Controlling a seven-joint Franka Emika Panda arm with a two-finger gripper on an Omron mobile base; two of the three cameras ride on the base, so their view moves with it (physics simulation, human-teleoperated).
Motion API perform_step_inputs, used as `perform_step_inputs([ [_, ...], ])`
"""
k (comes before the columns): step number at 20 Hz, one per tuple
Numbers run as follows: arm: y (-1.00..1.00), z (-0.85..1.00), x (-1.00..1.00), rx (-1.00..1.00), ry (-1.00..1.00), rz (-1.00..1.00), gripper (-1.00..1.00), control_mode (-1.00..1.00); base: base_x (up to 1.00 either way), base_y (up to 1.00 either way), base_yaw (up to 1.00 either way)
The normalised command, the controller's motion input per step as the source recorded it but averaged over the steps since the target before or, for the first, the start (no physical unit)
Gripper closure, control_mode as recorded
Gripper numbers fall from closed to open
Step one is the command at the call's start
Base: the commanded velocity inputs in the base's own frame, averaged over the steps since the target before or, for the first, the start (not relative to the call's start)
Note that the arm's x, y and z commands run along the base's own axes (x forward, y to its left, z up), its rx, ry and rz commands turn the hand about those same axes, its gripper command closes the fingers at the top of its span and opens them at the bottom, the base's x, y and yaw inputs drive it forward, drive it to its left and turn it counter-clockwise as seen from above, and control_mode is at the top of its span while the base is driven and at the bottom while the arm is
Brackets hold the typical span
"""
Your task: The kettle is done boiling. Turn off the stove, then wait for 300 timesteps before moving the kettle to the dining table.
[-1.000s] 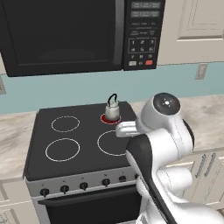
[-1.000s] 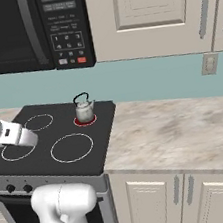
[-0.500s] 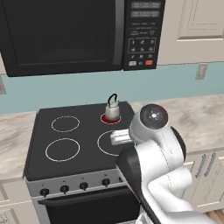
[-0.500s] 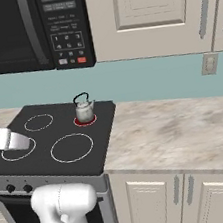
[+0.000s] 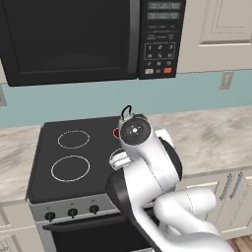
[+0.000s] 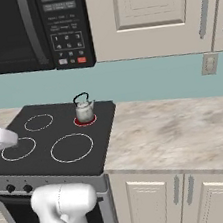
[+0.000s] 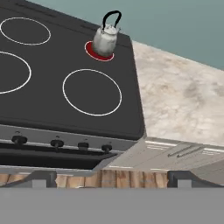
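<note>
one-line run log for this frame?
gripper: open, empty, off stove front | small silver kettle: on red-glowing rear burner | black glass stove: on | knobs: untouched

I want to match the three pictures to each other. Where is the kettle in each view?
Left base view: the kettle is at the centre, mostly hidden behind the arm; its black handle shows.
Right base view: the kettle is left of centre, at the stove's back right.
Hand view: the kettle is at top centre.
Shared landmark: the glowing red burner under it.
</note>
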Motion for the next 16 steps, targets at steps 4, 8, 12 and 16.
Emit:
perform_step_inputs([
  [4,0.21,0.0,0.06,-0.21,0.23,0.02,-1.0,-1.0,0.0,0.0,0.0],
  [8,0.22,0.0,0.03,-0.21,0.22,0.03,-1.0,-1.0,0.0,0.0,0.0],
  [12,0.28,0.0,0.0,-0.26,0.18,0.05,-1.0,-1.0,0.0,0.0,0.0],
  [16,0.32,0.0,0.0,-0.31,0.14,0.08,-1.0,-1.0,0.0,0.0,0.0],
])
